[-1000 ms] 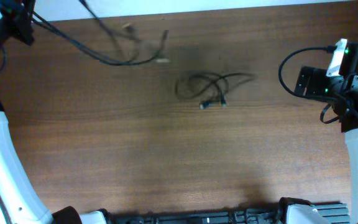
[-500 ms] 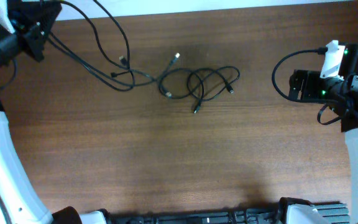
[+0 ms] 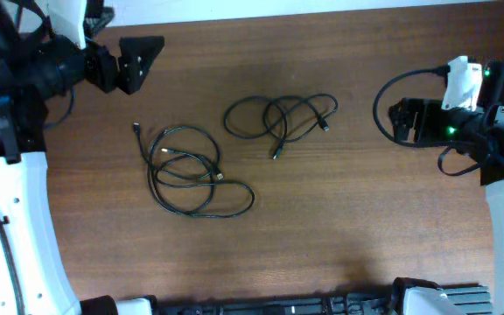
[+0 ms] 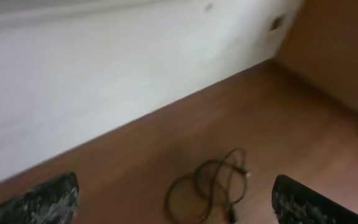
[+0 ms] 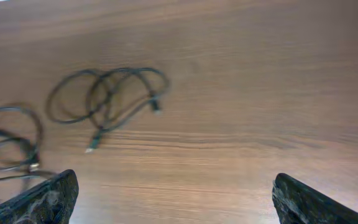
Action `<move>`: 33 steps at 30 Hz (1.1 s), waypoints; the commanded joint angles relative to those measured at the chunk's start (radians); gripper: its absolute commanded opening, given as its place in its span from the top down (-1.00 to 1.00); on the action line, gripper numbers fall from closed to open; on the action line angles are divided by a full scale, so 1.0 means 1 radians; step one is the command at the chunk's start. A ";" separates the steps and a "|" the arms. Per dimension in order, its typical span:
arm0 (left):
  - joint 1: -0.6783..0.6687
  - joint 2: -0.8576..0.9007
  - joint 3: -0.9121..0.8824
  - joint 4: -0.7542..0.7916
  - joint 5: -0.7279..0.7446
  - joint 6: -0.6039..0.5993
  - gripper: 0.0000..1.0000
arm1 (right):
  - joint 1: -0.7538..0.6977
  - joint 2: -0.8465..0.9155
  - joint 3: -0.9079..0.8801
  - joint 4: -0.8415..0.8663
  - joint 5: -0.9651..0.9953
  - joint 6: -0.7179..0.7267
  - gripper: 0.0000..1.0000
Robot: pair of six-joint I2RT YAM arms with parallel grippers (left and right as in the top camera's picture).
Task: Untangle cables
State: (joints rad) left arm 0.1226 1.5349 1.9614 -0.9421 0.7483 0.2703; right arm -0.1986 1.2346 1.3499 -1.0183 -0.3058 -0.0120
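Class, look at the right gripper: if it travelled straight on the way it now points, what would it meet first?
Probably the nearer cable tangle, lying ahead of the open right gripper. Its height is unclear, so it might meet the table first.

Soft, even indoor light; sharpness varies.
Overhead sharp; left wrist view blurred, cables [image 4: 211, 183] smeared, white wall [image 4: 104, 62] washed out; right wrist slightly soft.

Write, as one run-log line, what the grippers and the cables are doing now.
left gripper: open, empty | right gripper: open, empty | left cable coil and centre cable coil: apart, flat on table | each looped over itself
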 commanded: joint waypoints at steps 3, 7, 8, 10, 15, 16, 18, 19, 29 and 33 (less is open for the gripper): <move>0.000 -0.021 0.016 -0.103 -0.313 0.008 -0.98 | -0.004 0.035 -0.024 -0.011 -0.241 0.062 -0.97; 0.000 -0.018 0.016 -0.156 -0.379 0.008 -0.98 | 0.106 0.182 -0.025 -0.073 -0.297 0.127 -0.98; 0.000 -0.018 0.016 -0.156 -0.379 0.008 -0.98 | 0.165 0.236 -0.025 -0.087 -0.297 0.128 -0.98; 0.000 -0.018 0.016 -0.160 -0.379 0.008 -0.98 | 0.262 0.321 -0.025 -0.082 -0.296 0.179 -0.99; 0.000 -0.018 0.016 -0.175 -0.443 0.008 -0.99 | 0.510 0.552 -0.025 0.003 -0.293 0.375 -0.98; 0.000 -0.018 0.016 -0.195 -0.443 0.008 -0.98 | 0.530 0.562 -0.025 0.011 -0.293 0.389 -0.98; 0.000 -0.018 0.016 -0.216 -0.443 0.008 -0.98 | 0.565 0.566 -0.025 0.017 -0.293 0.423 -0.98; 0.000 -0.018 0.016 -0.216 -0.443 0.008 -0.98 | 0.576 0.566 -0.025 0.018 -0.293 0.426 -0.98; 0.000 -0.018 0.016 -0.216 -0.443 0.008 -0.98 | 0.718 0.567 -0.248 0.385 -0.335 0.655 -0.98; 0.000 -0.018 0.016 -0.215 -0.443 0.008 -0.98 | 0.755 0.568 -0.342 0.542 -0.338 0.719 -0.98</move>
State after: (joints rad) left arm 0.1226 1.5349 1.9621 -1.1591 0.3088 0.2703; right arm 0.5262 1.8057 1.0615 -0.5407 -0.6277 0.6285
